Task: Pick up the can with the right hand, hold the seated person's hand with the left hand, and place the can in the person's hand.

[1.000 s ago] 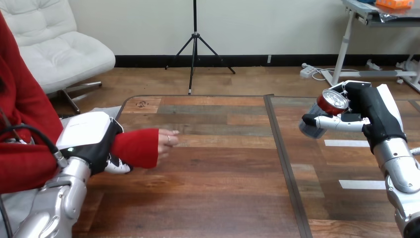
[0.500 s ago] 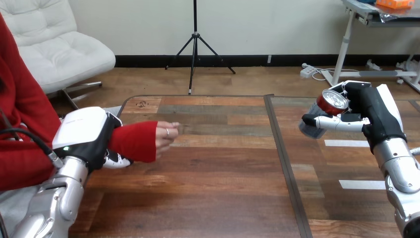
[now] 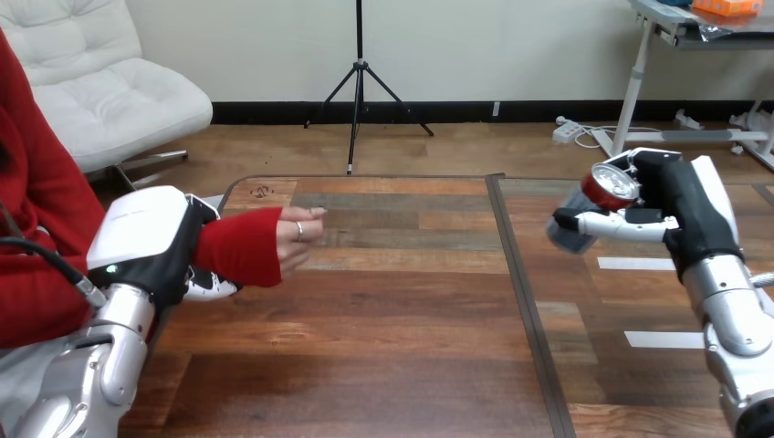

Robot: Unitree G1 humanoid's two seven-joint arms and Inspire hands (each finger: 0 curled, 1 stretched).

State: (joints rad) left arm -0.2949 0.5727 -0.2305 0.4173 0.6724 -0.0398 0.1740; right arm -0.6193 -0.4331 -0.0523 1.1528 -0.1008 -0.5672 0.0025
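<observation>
While raised above the right half of the brown wooden plank bench [image 3: 392, 319], clasped a red cylindrical metal can [image 3: 610, 187] in the right hand [image 3: 680, 196], with the black-and-white fingers [image 3: 630, 223] curled across the can's body. Carried the can tilted, with the silver lid turned up and toward the head view and the lower end pointing down to the left. Held it clear of the bench top, touching nothing but the hand. Ended a silver forearm [image 3: 735, 315] that rose from the lower right corner. At the left side, was closed with the left hand [image 3: 151, 237] on the person's forearm [image 3: 239, 248] in its red sleeve, just behind the wrist. Lay with the white back shell on the near side of the sleeve and with the fingers [image 3: 212, 286] curled beneath it. Stretched out past the sleeve's cuff over the bench's left half as the person's hand [image 3: 294, 235], fingers loosely bent; whether touching the bench top or just above it, could not tell. Stood well apart, can and person's hand, with the dark metal strip [image 3: 522, 274] across the bench lying between them.
</observation>
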